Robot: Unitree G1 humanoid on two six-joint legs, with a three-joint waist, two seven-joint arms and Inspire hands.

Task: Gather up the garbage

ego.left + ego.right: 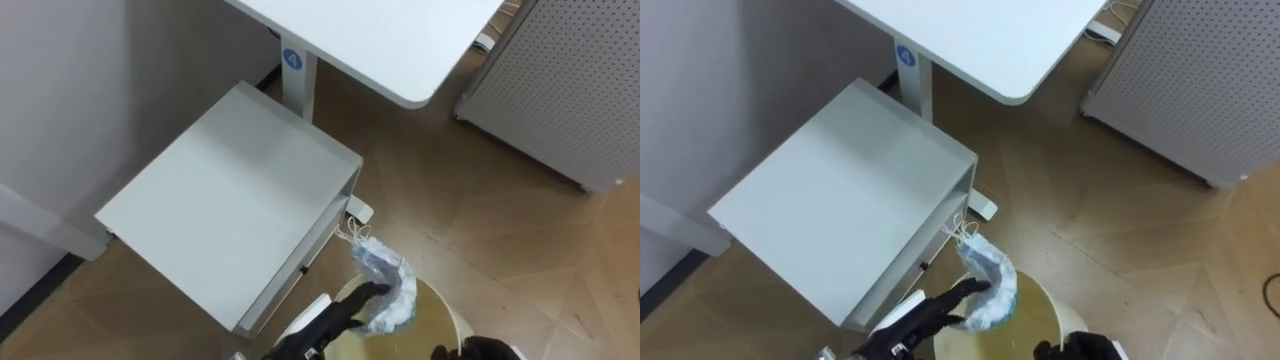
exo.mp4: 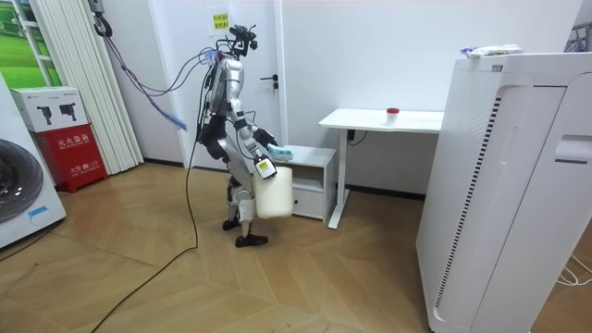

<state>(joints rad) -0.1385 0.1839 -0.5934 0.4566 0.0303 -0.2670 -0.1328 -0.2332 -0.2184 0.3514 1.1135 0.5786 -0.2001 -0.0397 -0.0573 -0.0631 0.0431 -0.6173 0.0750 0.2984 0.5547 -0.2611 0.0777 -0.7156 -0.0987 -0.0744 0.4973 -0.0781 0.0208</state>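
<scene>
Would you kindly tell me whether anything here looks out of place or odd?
Only the crumpled blue face mask: it hangs from the opening left hand over the cream bin, ear loops trailing. The cabinet and desk look orderly.

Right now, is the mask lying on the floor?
No, the left hand is releasing the mask in the air, over the bin.

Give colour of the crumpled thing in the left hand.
Pale blue with white, thin white loops: a crumpled mask. Best in left eye view.
</scene>
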